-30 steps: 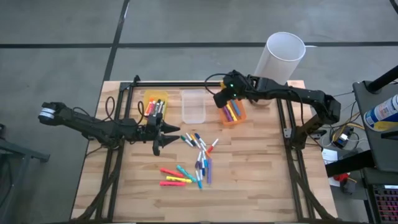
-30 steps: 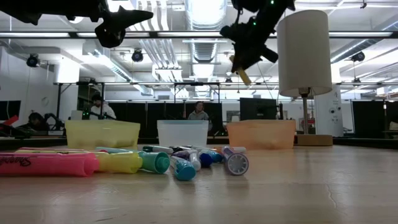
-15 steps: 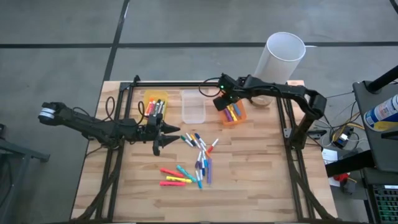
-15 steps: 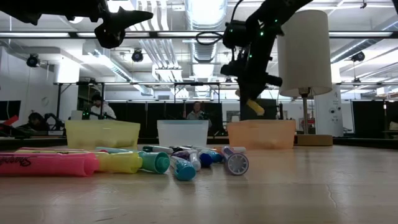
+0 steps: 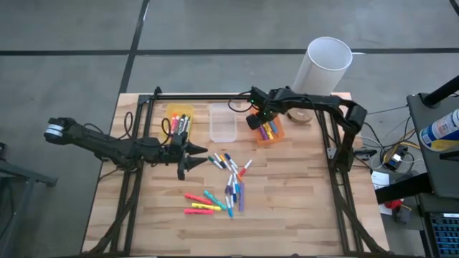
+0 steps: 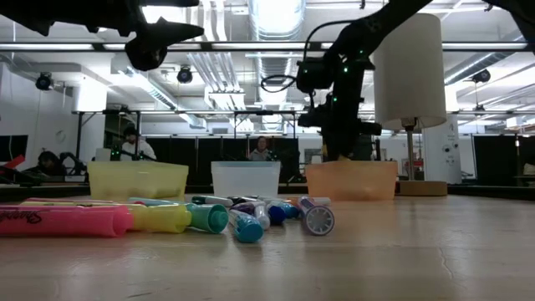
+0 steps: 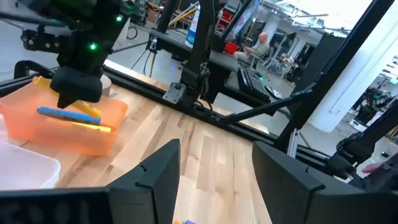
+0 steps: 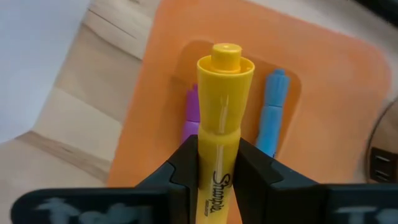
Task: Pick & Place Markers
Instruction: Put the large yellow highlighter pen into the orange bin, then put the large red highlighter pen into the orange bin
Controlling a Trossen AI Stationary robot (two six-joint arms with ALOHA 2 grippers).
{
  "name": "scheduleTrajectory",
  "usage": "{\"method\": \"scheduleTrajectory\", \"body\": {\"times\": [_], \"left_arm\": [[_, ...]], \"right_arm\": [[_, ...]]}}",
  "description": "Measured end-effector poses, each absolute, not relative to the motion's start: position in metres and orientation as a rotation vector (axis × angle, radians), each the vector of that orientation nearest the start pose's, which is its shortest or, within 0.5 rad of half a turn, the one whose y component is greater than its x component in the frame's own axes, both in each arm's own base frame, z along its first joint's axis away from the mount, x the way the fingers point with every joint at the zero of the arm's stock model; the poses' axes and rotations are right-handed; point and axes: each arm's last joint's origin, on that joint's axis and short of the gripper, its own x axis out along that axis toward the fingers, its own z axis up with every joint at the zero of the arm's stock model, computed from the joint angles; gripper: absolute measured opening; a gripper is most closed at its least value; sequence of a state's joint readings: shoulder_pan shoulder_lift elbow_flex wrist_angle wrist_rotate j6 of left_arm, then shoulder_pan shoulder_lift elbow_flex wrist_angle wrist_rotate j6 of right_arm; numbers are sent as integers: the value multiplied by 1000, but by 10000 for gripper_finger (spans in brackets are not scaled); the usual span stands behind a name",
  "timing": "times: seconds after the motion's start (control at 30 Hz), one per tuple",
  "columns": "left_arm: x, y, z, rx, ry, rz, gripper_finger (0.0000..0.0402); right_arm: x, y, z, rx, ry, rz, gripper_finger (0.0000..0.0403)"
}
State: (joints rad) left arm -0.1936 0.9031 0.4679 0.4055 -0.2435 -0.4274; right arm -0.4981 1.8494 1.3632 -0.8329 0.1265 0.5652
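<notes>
My right gripper (image 8: 221,167) is shut on a yellow highlighter (image 8: 224,106) and points down into the orange bin (image 5: 271,132) at the table's far side. A purple marker (image 8: 191,117) and a blue marker (image 8: 271,118) lie on the bin's floor below it. Many loose markers (image 5: 229,180) lie flat on the wooden table at its middle. My left gripper (image 5: 195,159) hangs open above the table just left of them, pointing level, with nothing between its fingers (image 7: 157,175). My right gripper pinches the yellow highlighter's barrel (image 8: 219,144) between its two fingers, below the capped end. The fingers come from above, slanting steeply down, and lie along the pen. The capped end (image 8: 226,59) sticks out past the fingertips, over the bin's floor.
A yellow bin (image 5: 179,118) with markers and a clear bin (image 5: 223,123) stand left of the orange one. A tall white cylinder (image 5: 323,66) rises at the far right corner. Black frame rails (image 5: 136,179) run along both sides of the table.
My right gripper has gone down to the orange bin's rim with the yellow highlighter and has tipped to point more steeply down. The highlighter has stayed in its fingers.
</notes>
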Motion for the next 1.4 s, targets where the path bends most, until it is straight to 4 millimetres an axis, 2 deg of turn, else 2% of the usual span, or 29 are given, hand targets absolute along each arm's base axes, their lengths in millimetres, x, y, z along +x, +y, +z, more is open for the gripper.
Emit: {"method": "scheduleTrajectory", "body": {"times": [0.23, 0.47, 0.7, 0.9, 1.07, 1.4], "left_arm": [[196, -34, 249, -423, 140, 0, 193], [195, -34, 241, -430, 227, 16, 193], [194, -34, 238, -425, 256, 21, 193], [189, -33, 222, -391, 422, 51, 193], [182, -38, 208, -354, 535, 6, 193], [167, -55, 176, -296, 613, -109, 193]], "right_arm": [[318, -181, 187, 731, 1191, -876, 86], [318, -181, 187, 721, 1192, -869, 100], [319, -181, 190, 694, 1193, -857, 133], [321, -174, 210, 660, 1144, -822, 148], [320, -162, 238, 635, 1055, -788, 150], [324, -123, 287, 524, 846, -666, 150]]}}
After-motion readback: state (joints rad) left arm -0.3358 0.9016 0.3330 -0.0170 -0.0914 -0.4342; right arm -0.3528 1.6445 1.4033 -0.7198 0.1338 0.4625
